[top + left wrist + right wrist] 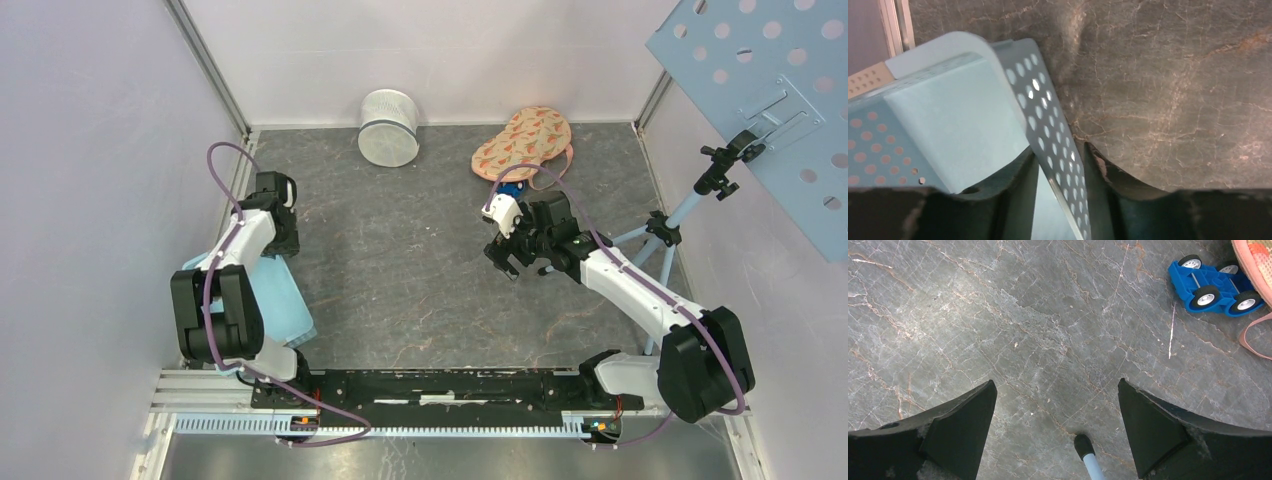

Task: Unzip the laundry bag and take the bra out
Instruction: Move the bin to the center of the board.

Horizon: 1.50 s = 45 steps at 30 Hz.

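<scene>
Dark marbled table (420, 290), walled in white, seen from 3 cameras. Laundry bag, peach and patterned, lies in the open at the back of the table, right of centre, well apart from the pale cylindrical container (388, 127) standing near the back wall; no bra is seen out of the laundry bag, so removal is not yet done. Right gripper (1057, 385) hangs over bare table in front of the bag, jaws wide and holding nothing; a blue toy car (1213, 285) lies beside the bag's edge and strap. Left gripper (1059, 147) straddles the perforated wall of a light-blue bin (948, 115) at the left edge, jaws about half spread; whether they clamp that wall cannot be told. Hidden or unclear: the bag's zip and mouth, its contents, and most of the bin, covered by the left arm from above.
</scene>
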Each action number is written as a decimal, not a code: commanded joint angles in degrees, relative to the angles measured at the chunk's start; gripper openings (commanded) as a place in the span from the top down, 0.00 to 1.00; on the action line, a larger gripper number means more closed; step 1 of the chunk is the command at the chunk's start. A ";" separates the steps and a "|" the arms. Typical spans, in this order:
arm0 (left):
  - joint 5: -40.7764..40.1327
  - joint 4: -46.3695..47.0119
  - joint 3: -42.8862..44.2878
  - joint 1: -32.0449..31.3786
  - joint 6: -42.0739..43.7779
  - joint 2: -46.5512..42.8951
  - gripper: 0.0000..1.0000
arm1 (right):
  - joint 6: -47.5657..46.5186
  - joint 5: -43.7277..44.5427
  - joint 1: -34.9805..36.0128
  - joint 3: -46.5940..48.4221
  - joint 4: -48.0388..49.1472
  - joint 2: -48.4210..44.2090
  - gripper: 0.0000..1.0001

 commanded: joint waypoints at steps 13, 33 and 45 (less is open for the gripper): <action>4.18 9.66 5.54 0.41 17.83 6.99 0.92 | 0.93 -1.82 0.47 3.62 0.39 4.23 0.02; 17.86 -2.36 26.41 2.35 25.06 6.70 0.00 | 0.67 -1.64 0.97 6.91 0.25 5.83 0.02; 43.54 7.82 28.25 1.94 33.52 1.26 0.00 | 1.37 -3.70 1.02 10.84 -1.08 4.75 0.02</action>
